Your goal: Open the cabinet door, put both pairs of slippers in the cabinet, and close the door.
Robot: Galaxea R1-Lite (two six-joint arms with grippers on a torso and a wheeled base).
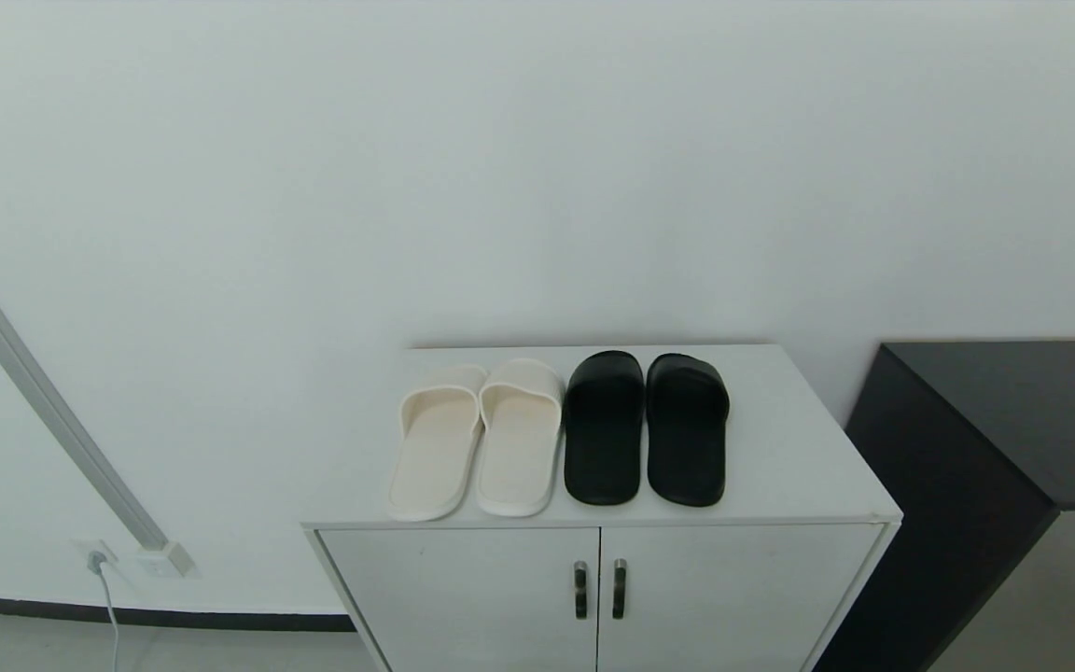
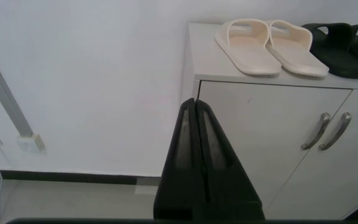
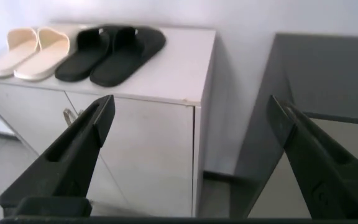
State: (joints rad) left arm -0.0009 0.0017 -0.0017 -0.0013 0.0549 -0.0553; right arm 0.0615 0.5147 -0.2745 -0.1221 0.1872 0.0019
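Step in hand, I'd say: door opening, not begun yet. Doors (image 1: 463,597) shut, handles (image 1: 580,590) side by side at middle seam. Right claw (image 3: 190,102) spread wide, facing cabinet (image 1: 780,439) right front corner, well apart. Left claw (image 2: 194,104) pinched closed, holding nothing, off left corner. Tip: hook one handle only, pull along hinge arc, swing door fully clear. White pair (image 1: 477,439) and black pair (image 1: 645,429) sit just beside each other on top. Cabinet inside hidden, contents anyone's guess.

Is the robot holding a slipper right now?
No, nothing is held. The left gripper is shut empty, the right gripper open; the cream slide slippers and black slide slippers lie on the white cabinet.
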